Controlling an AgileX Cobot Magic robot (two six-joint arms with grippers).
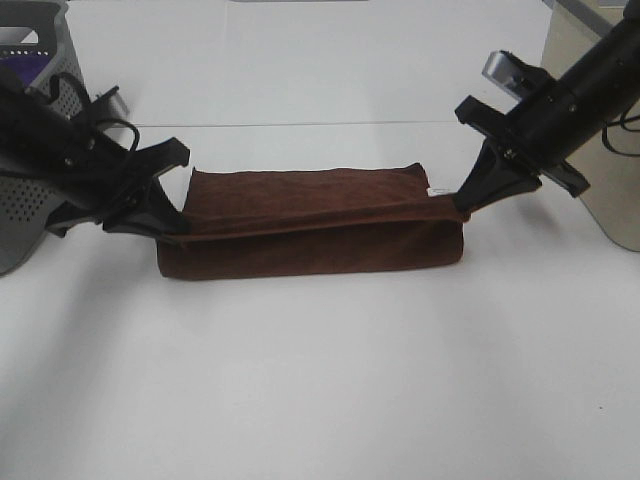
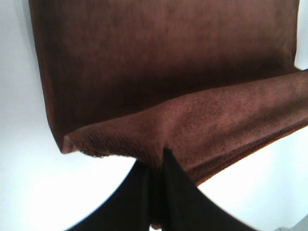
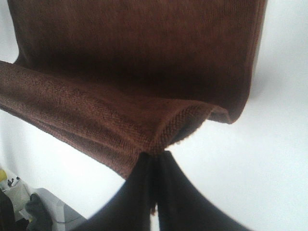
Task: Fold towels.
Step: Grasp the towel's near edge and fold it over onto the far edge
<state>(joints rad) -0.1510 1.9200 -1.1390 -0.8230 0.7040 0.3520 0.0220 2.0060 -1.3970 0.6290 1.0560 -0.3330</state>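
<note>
My left gripper is clamped on the hem at one end of the brown towel and my right gripper on the hem at the other. The raised edge is stretched between them, and the rest lies on the smooth white table beneath. I judge it light, soft and limp, best held by hems and corners. Behind the left arm stands a grey basket; behind the right, a beige box.
</note>
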